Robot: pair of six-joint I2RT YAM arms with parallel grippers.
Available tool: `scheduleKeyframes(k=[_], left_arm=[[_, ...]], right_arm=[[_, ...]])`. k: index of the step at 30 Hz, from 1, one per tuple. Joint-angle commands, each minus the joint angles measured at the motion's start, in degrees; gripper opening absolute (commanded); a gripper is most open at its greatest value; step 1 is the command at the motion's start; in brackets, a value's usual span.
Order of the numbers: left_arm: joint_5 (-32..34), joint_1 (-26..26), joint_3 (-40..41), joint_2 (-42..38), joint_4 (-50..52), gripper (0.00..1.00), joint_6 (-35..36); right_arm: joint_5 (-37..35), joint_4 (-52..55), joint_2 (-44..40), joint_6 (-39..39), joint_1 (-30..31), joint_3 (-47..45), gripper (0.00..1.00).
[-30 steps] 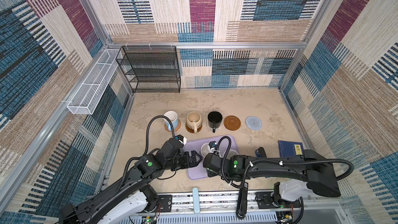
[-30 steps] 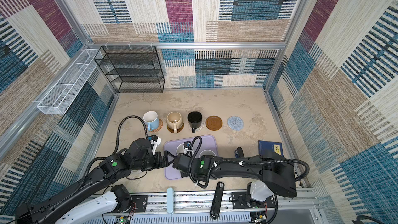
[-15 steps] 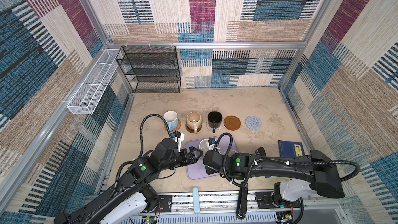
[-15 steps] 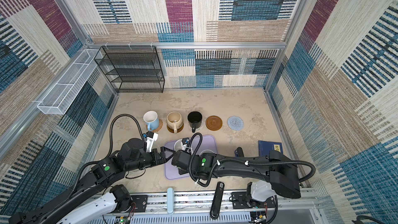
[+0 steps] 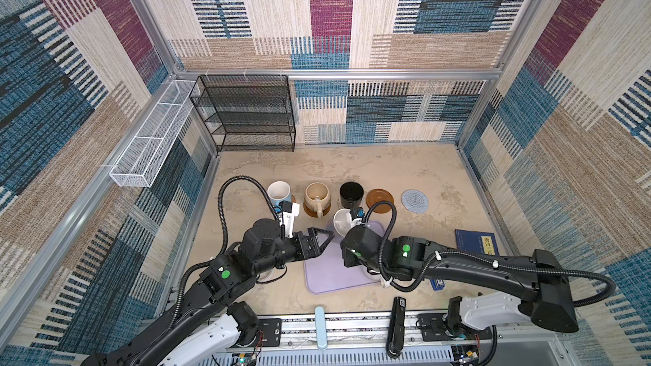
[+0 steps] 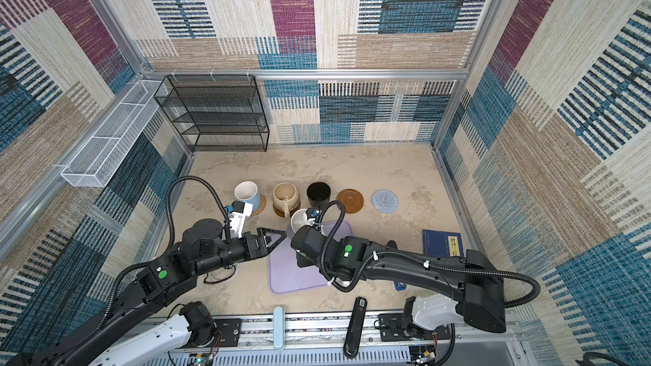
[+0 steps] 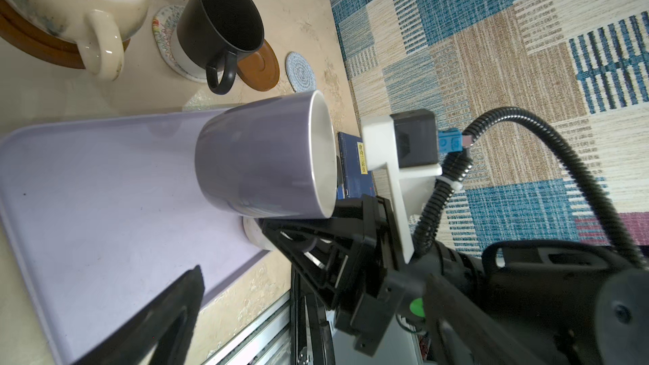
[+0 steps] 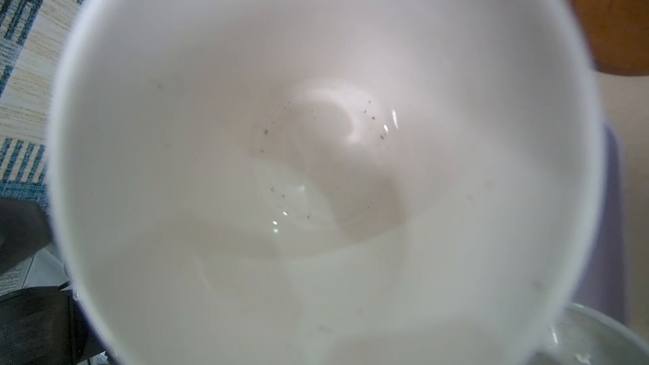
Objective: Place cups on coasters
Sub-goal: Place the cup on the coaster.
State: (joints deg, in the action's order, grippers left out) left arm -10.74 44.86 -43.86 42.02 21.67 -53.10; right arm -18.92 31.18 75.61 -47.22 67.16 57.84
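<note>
My right gripper point(image 7: 291, 237) is shut on the lavender cup point(image 5: 342, 221), holding it tilted above the far end of the lavender tray point(image 5: 327, 272). The cup's white inside point(image 8: 316, 156) fills the right wrist view. Beside it on the left, my left gripper point(image 5: 318, 244) hangs open and empty over the tray's left edge. In the row behind, a light blue cup point(image 5: 279, 193), a beige cup point(image 5: 317, 197) and a black cup point(image 5: 351, 193) each stand on a coaster. A brown wooden coaster point(image 5: 379, 200) and a blue-grey crocheted coaster point(image 5: 415, 200) lie bare.
A speckled white cup rim point(image 8: 597, 338) shows just under the held cup. A blue book point(image 5: 475, 242) lies at the right. A black wire shelf point(image 5: 246, 114) stands at the back left, with a white wire basket point(image 5: 151, 139) on the left wall.
The right gripper has lifted the lavender cup off the tray and carried it toward the coaster row. The left gripper has shifted slightly away from the front, still open.
</note>
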Motion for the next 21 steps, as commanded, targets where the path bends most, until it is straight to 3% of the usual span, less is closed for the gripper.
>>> scheduleKeyframes(k=[1, 9, 21], left_arm=[[1.8, 0.0, -2.4, 1.3, 0.5, 1.0, 2.4], [0.8, 0.0, -5.6, 6.6, 1.9, 1.0, 3.8], [-3.4, 0.6, -13.5, 19.9, 1.3, 1.0, 6.2]], right_arm=[[-3.4, 0.0, -2.5, 2.3, -1.5, 0.3, 0.0], [-3.3, 2.5, -8.8, 7.2, -8.8, -0.9, 0.0], [2.0, 2.8, -11.2, 19.3, -25.5, -1.1, 0.0]])
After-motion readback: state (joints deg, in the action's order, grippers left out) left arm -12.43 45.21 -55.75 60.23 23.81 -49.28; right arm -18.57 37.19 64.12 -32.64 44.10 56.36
